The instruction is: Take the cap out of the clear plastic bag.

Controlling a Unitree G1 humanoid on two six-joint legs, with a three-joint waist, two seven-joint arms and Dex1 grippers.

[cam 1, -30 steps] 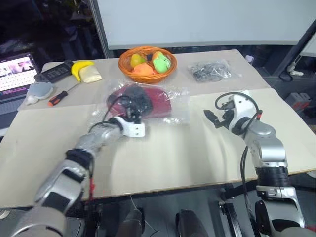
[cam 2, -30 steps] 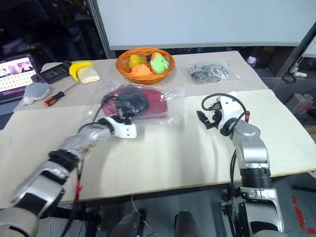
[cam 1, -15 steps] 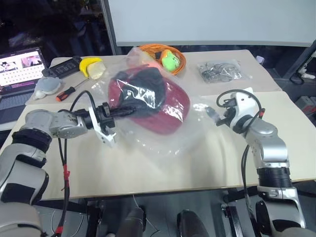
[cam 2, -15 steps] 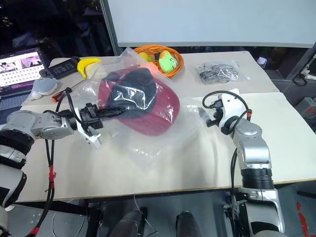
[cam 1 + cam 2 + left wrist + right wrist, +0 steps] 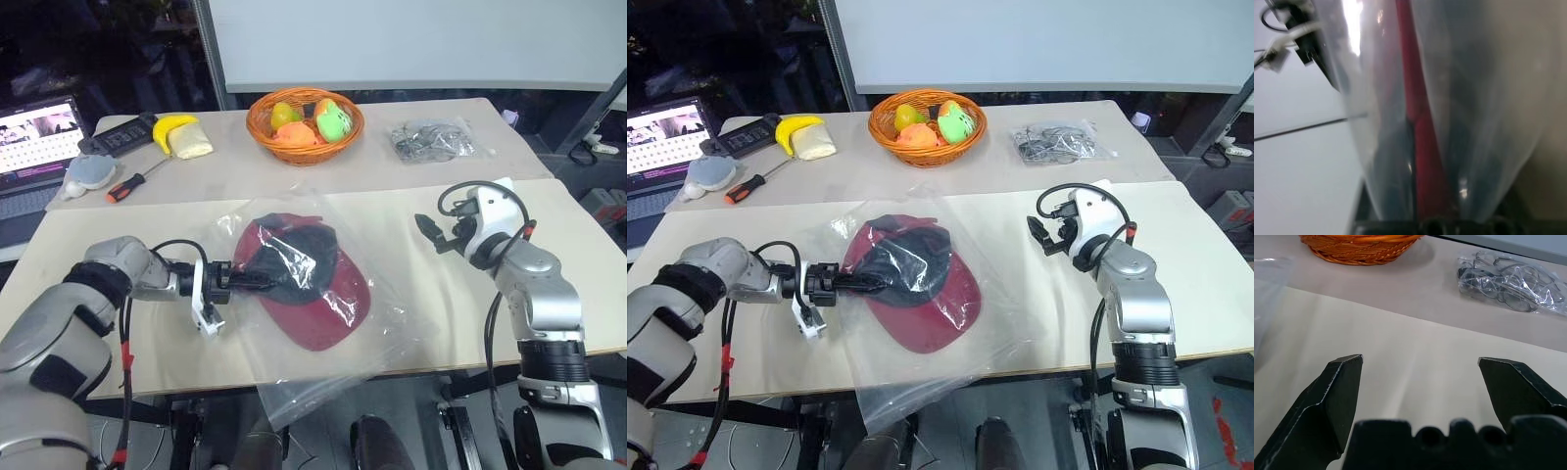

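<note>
Bagged cap (image 5: 313, 294) dropped back near table edge; left gripper (image 5: 235, 279) seemingly clamps it; right gripper (image 5: 427, 231) agape

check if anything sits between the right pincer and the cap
Yes: the clear plastic bag wraps the cap, so its film lies between them. The right pincer hangs open over bare table beside it.

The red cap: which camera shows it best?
The left eye view: the cap lies whole inside the bag. The right eye view shows the same. The left wrist view gives a red streak behind plastic.
</note>
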